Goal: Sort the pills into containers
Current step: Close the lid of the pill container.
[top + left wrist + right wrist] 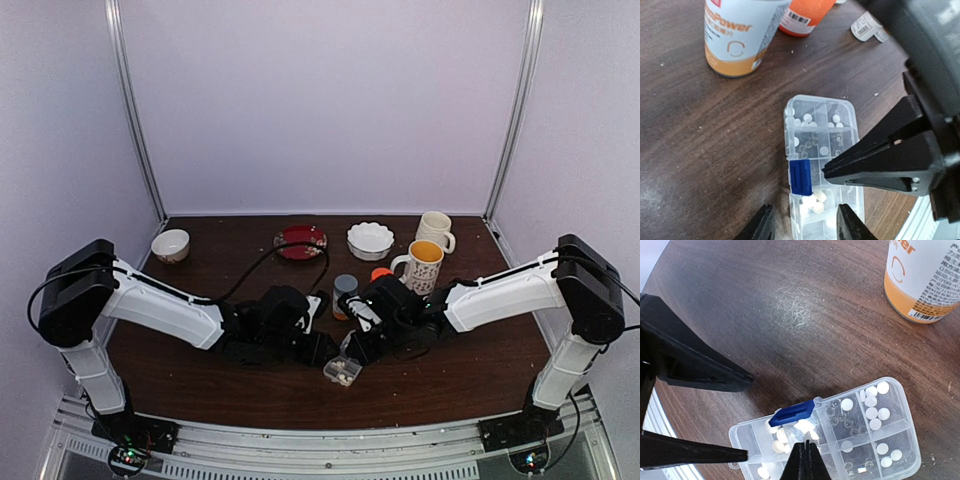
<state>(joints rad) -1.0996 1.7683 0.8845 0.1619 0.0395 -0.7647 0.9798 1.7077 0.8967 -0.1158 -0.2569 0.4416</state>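
The box (788,150) is lying flat on the tabletop (790,315) between the two arms, and both are reaching it, so the coming move is turning on how each pincer is lining up with the box's long axis. Seen from the left wrist, that axis is running straight away from the left pincer (805,227), whose fingers are standing apart on either side of the box's near short end. One finger is showing a gap of bare wood beside the box wall, while the other is overlapping the rim, and whether it is touching cannot be told. Seen from the right wrist, the same axis is running across the view, so the right pincer (806,460) is coming at the box side-on. Its fingers are pressed together into one thin tip, which is hanging over the near long side about midway along, just beside the blue clip (792,412). No pill is showing between them. The pills (871,402) are sitting inside the compartments (862,452), with round white ones toward the end away from the left pincer, nearer the bottle (925,280), and a heap of pale-yellow ones at the left pincer's end. That heap is lying just to the side of the right tip, so the right arm is looking better placed to work there.
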